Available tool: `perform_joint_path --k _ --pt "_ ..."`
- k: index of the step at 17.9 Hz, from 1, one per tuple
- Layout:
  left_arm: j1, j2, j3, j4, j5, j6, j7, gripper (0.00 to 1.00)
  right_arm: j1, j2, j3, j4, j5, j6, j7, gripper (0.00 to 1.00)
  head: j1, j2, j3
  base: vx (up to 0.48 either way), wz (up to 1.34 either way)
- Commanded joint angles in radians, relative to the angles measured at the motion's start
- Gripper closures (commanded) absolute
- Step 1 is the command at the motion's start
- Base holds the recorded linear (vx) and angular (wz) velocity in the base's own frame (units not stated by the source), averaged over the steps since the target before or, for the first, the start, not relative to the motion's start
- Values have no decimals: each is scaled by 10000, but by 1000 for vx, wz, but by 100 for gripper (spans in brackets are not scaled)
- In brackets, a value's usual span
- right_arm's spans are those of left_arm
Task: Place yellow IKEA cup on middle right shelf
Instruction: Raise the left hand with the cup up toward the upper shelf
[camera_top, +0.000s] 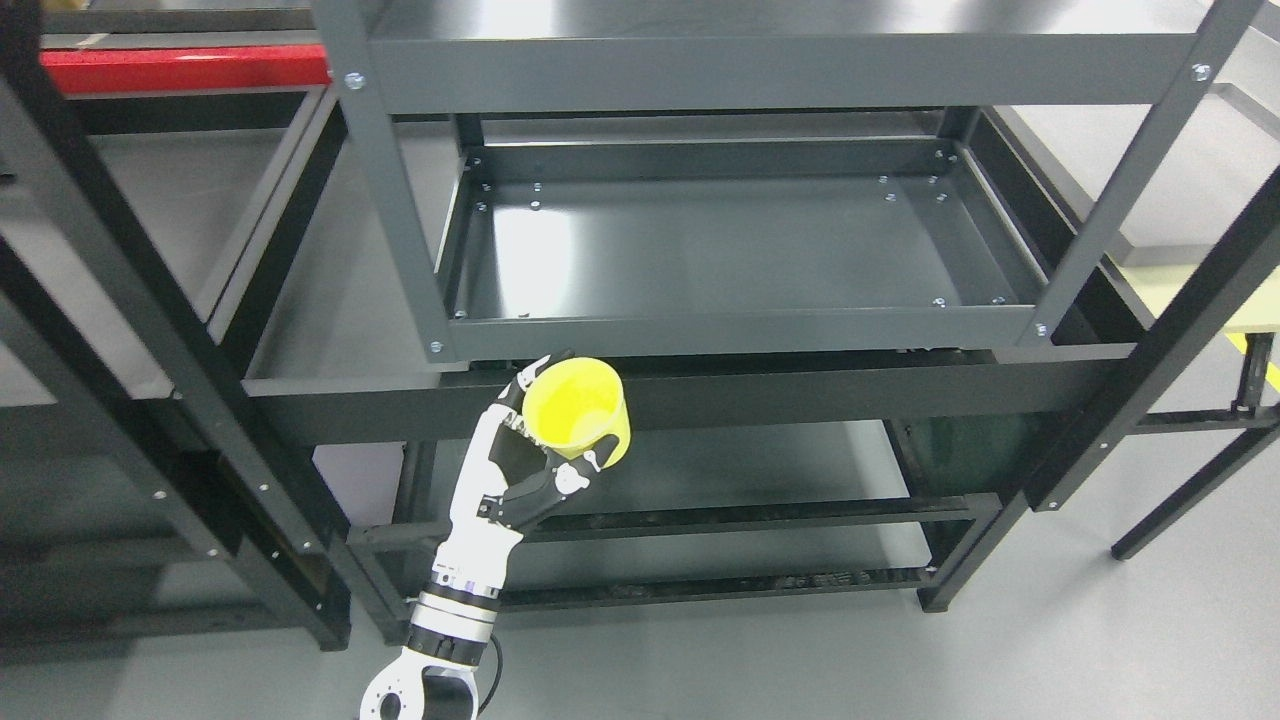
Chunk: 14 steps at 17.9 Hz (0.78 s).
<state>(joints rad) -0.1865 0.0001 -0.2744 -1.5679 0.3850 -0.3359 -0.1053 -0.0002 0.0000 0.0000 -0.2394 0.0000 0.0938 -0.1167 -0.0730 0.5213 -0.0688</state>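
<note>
Right now the left robot hand has its fingers wrapped around the yellow cup, holding it in the air with the mouth tilted up toward the camera. The cup hangs just in front of the front rail of the grey shelf tray, slightly below its lip and near the tray's left post. The tray itself looks bare. No right arm shows in the head view.

The step in hand seems to be carrying the cup up and over that rail. To do it well, the cup probably needs lifting first so its base clears the lip, then moving forward and to the right, away from the post, before coming down. It should be brought upright on the way, so that it lands flat on its base. The fingers ought to let go only once the cup sits on the tray floor, since a tilted release could tip it.
</note>
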Motion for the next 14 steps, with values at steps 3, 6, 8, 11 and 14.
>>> perform_joint_path --k 3,6,8,11,14 --pt "-1001 174 -1258 -549 -76 -1 10 98 140 -175 168 1 -245 -2 1 1 0 -2 0 74 -215" --pt "-1202 174 -1641 -764 -184 -1 10 98 140 -175 168 1 -245 -2 1 1 0 -2 0 87 -133" --pt "-1462 174 -1858 -932 -199 -1 25 98 140 -175 168 -14 -245 -2 1 1 0 -2 0 105 -137" --pt "-2075 174 -1766 -1560 -199 -1 25 98 140 -175 168 1 -245 -2 1 1 0 -2 0 123 -24" --pt "-2368 174 -2071 -2068 -199 -16 -5 98 140 -175 168 1 -245 -2 1 1 0 -2 0 147 127"
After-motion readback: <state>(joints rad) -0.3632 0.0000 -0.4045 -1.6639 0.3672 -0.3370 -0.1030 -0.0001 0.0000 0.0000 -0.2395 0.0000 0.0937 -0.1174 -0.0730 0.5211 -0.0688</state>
